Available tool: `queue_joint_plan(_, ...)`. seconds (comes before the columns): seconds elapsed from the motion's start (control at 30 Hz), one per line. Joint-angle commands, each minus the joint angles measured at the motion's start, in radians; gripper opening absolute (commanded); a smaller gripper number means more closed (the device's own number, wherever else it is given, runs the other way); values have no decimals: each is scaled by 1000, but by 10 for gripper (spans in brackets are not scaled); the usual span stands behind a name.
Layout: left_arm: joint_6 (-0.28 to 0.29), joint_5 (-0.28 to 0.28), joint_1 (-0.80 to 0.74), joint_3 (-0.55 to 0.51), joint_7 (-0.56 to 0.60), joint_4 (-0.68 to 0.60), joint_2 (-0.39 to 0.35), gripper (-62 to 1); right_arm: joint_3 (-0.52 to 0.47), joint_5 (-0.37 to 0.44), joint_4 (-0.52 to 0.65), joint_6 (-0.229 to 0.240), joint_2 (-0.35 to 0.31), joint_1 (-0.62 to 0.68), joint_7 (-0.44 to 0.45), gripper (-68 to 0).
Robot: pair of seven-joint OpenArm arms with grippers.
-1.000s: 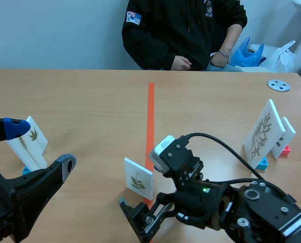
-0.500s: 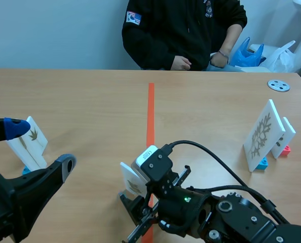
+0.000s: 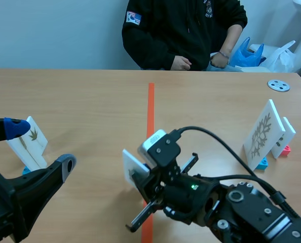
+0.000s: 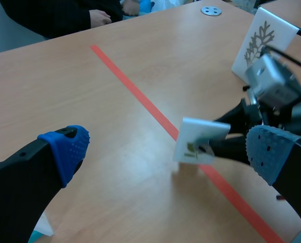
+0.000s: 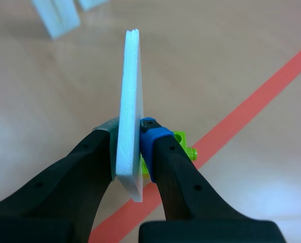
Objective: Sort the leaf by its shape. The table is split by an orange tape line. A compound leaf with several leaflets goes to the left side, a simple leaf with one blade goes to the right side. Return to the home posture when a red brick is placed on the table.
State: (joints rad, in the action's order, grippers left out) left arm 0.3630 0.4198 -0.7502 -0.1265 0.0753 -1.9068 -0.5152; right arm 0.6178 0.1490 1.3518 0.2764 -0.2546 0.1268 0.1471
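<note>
Nearest, the right gripper (image 5: 126, 152) has its fingers pressed against both faces of the upright white leaf card (image 5: 130, 86), seen edge-on, with a green brick (image 5: 183, 144) at the card's base. The card is held at the near end of the orange tape line (image 3: 150, 111). The left gripper (image 4: 165, 150) sits low on the left side, fingers spread wide with nothing between them, blue pads (image 4: 67, 147) bare. Just past it stand white cards (image 3: 31, 142). On the right side, a large-leaf card (image 3: 264, 132) stands on a blue brick (image 3: 262, 163), beside a smaller card (image 3: 287, 132). Farther off lies a grey disc (image 3: 278, 85). A person (image 3: 183, 30) sits across the table (image 3: 89, 96).
</note>
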Motion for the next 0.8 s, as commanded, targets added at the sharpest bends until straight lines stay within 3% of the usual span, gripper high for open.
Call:
queue_joint_plan(0.0, -2, 6, 5, 3, 10, -16, 5, 14, -42, 8, 80, 0, -10, 24, -8, -660)
queue_joint_plan(0.37, -2, 6, 5, 3, 10, -16, 5, 14, -326, 39, 299, 0, -8, 240, -59, -660)
queue_joint_plan(0.6, -2, 6, 5, 3, 10, -16, 5, 14, -499, 126, 285, -1, -2, 275, -71, -660)
queue_joint_plan(0.77, -2, 6, 6, 3, 10, -16, 5, 14, -547, 135, 190, 0, -3, 229, -74, -660)
